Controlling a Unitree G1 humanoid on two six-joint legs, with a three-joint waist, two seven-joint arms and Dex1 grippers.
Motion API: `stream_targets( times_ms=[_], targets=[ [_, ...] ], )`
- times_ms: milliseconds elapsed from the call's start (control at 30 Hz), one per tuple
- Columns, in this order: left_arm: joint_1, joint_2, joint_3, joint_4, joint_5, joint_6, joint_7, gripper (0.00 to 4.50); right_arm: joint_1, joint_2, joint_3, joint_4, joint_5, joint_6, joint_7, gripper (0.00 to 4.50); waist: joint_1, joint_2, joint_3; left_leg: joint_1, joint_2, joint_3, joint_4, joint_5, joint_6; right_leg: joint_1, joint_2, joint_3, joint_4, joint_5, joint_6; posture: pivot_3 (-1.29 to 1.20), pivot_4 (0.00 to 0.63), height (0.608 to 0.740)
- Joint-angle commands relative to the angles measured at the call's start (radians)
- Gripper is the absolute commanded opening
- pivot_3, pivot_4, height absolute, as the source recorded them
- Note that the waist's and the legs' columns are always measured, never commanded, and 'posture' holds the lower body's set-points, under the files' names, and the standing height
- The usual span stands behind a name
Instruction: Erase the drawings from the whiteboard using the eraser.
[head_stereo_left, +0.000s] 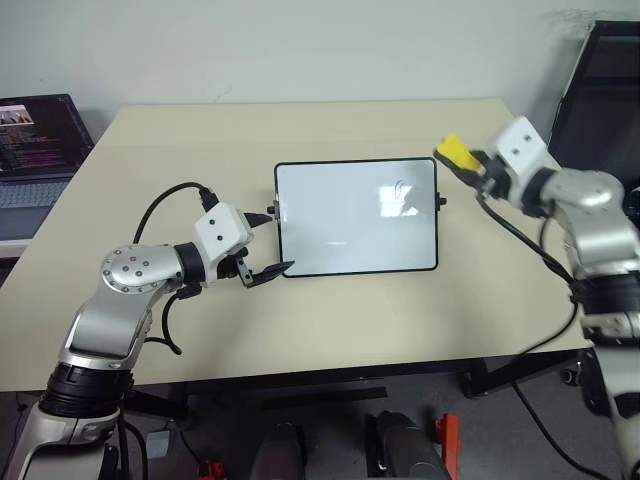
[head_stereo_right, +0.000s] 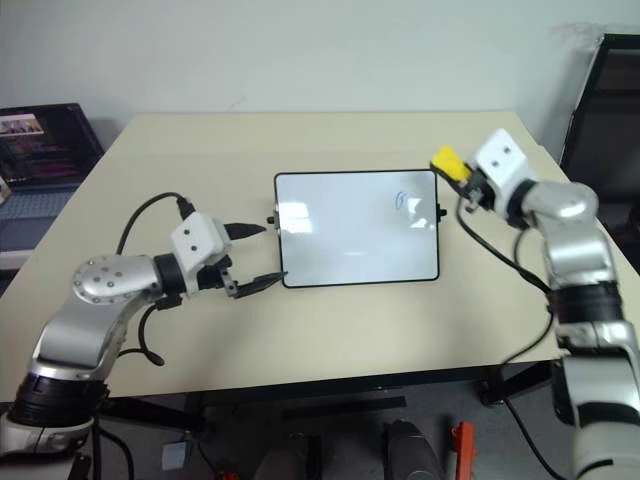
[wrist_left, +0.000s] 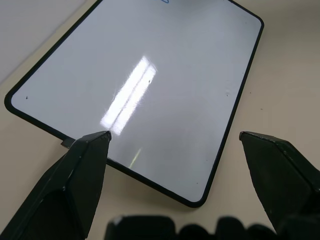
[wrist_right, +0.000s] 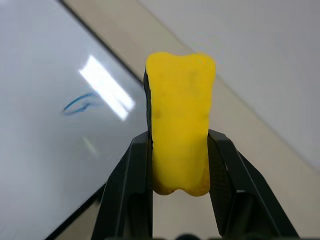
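Between right fingers (wrist_right: 220, 170), eraser (wrist_right: 180, 125), beside whiteboard (head_stereo_right: 340, 240)

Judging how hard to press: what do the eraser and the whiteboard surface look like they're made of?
The eraser looks like soft yellow foam, matte: it pinches in where the right gripper clamps it. The whiteboard looks hard and glossy, probably coated metal or plastic, since it mirrors the ceiling light sharply; its thin black frame looks like plastic. The blue drawing remains near its far corner.

Laptop (head_stereo_left: 40, 150) cut off at frame's left edge, dark screen-like panel cut at upper right; blue drawing (head_stereo_right: 402, 201) on whiteboard (head_stereo_right: 355, 228) too small to read.
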Motion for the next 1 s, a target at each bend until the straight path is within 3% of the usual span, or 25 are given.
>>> stream_targets(
  times_ms=[33,500,800,1000],
  targets=[
    [-0.027,-0.004,0.000,-0.004,0.007,-0.019,0.003,4.50,-0.052,0.047,0.071,0.106,-0.084,-0.064,-0.060,1.09,0.004,0.000,0.000,0.000,0.000,0.000,0.000,0.000,0.000,0.000,0.000,0.000,0.000,0.000,0.000,0.00,0.150,0.740],
    [0.001,0.004,0.016,-0.031,0.006,-0.006,0.011,4.50,-0.085,0.111,0.158,0.315,-0.166,-0.188,-0.049,1.09,0.007,0.000,0.000,0.001,0.000,0.000,0.001,0.000,0.000,0.001,0.000,0.001,0.002,0.000,0.000,0.00,0.150,0.740],
    [0.002,0.007,0.016,-0.040,0.009,0.003,0.019,4.50,0.031,0.108,0.197,0.118,-0.141,-0.130,0.139,1.09,0.004,-0.001,-0.001,0.003,0.001,0.000,0.002,0.000,0.000,0.002,0.000,0.001,0.003,0.000,0.000,0.00,0.150,0.740],
    [-0.005,0.005,0.011,-0.037,0.009,0.003,0.022,4.50,0.050,0.101,0.182,0.071,-0.140,-0.124,0.156,1.09,0.004,-0.001,0.000,0.003,0.001,0.000,0.002,0.000,0.000,0.002,0.001,0.001,0.003,0.000,0.000,0.00,0.150,0.740]
  ],
)
